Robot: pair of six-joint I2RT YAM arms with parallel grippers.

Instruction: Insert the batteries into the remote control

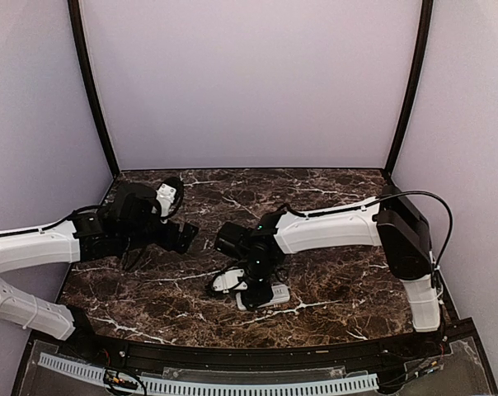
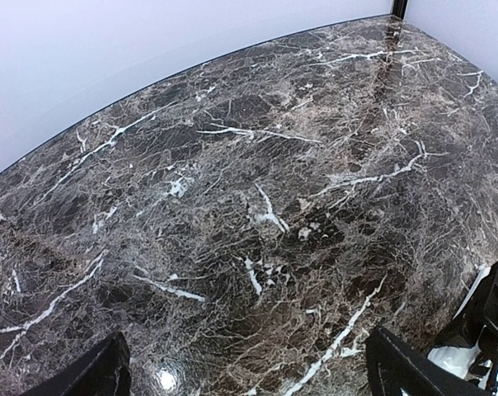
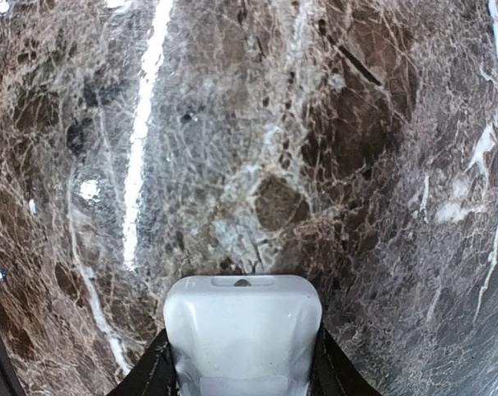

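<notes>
In the right wrist view the white remote control (image 3: 242, 330) sits between the two black fingers of my right gripper (image 3: 242, 375). They press against both its sides, and its rounded end points away over the marble. From above, the right gripper (image 1: 251, 280) is low over the table at centre. White plastic (image 1: 270, 295) shows to its right and more (image 1: 223, 281) to its left. My left gripper (image 1: 183, 235) hovers at mid-left, open and holding nothing; its fingertips (image 2: 109, 371) frame bare marble. No batteries are in view.
The dark marble table (image 1: 331, 272) has walls at the back and on both sides. The right arm's white link (image 1: 331, 227) reaches across from the right. The right gripper's black and white parts (image 2: 480, 330) show at the left wrist view's lower right edge.
</notes>
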